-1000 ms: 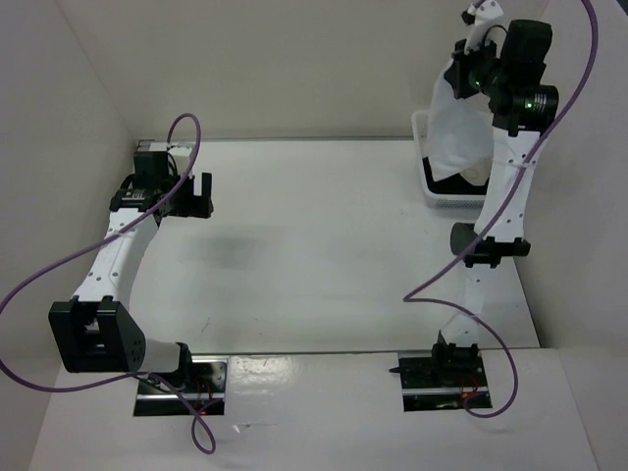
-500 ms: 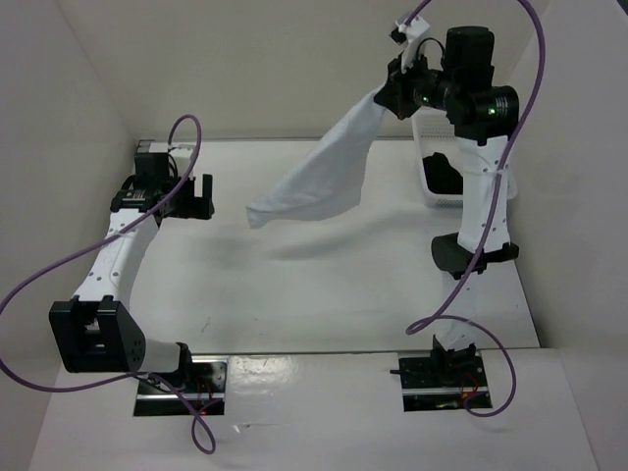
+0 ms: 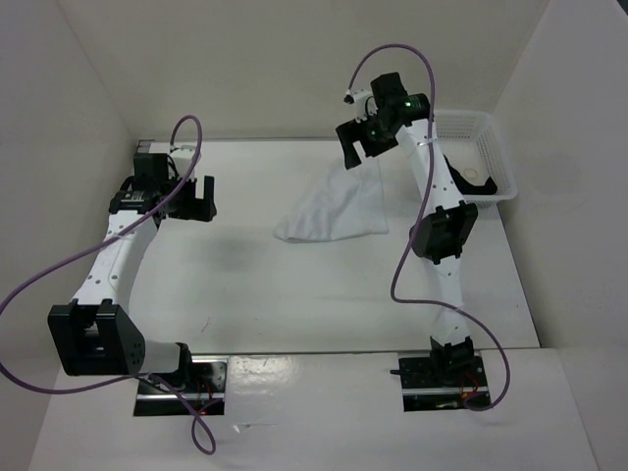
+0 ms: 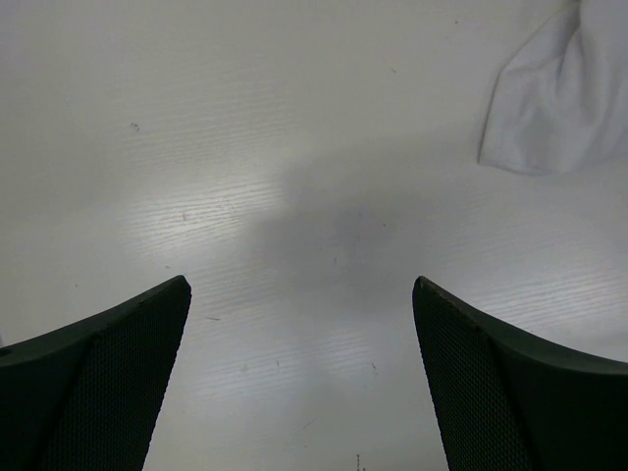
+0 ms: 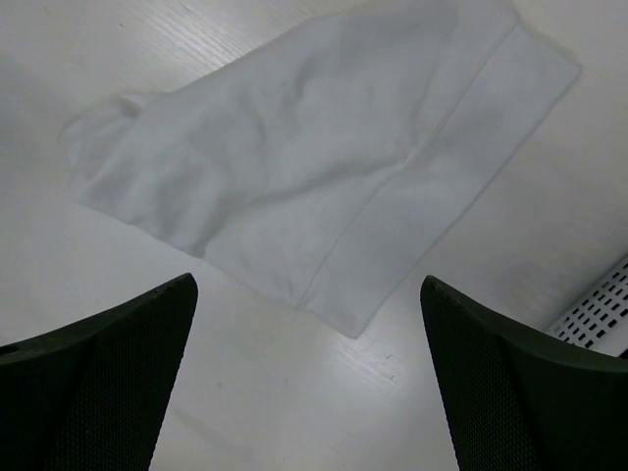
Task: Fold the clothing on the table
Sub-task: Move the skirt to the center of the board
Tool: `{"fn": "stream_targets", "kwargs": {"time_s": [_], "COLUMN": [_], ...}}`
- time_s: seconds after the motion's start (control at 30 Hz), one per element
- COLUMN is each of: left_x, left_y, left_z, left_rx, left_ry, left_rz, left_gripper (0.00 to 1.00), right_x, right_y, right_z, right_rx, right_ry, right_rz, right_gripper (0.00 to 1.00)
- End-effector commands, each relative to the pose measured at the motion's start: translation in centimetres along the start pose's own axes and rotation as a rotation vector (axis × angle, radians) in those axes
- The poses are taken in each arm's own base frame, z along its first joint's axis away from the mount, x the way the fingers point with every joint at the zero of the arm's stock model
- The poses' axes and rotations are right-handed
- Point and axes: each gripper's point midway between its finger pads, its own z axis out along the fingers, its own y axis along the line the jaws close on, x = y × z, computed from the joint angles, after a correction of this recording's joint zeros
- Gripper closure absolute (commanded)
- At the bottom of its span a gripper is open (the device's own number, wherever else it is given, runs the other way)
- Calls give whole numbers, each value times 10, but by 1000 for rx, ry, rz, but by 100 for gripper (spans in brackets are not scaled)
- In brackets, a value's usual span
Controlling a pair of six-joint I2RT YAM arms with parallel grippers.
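White lattice basket (image 3: 461, 118) sits at the far right corner of the tabletop (image 3: 294, 285). A dark thing (image 3: 488, 184) lies in its near end; the rest of its contents are too small to make out. The clothing (image 3: 334, 211) is outside the basket, on the tabletop to its left, loosely spread with a seam across it and its left end bunched. The right gripper (image 5: 307, 280) hangs above the clothing, fingers wide, gripping nothing. The left gripper (image 4: 299, 285) is also wide, over the tabletop well left of the clothing.

The white clothing (image 3: 334, 211) lies loosely spread, slightly wrinkled, on the white table (image 3: 294, 285), right of centre.
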Motion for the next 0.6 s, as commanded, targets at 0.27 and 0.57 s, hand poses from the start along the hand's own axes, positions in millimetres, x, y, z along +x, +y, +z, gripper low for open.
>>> {"fn": "stream_targets", "kwargs": {"time_s": [0.27,0.57], "left_x": [-20,-8], "left_y": [-32,-32], "left_z": [-54,-69], "left_rx": [-7,-42], "left_ry": [-158,-203], "left_rz": [148,162], "left_gripper": [0,0], "right_x": [2,112], "right_y": [122,87], "right_z": [-229,-86], "right_rx": [181,258], "right_ry": [-377,-95], "right_rz": [-176,-205], "right_gripper": [1,1]}}
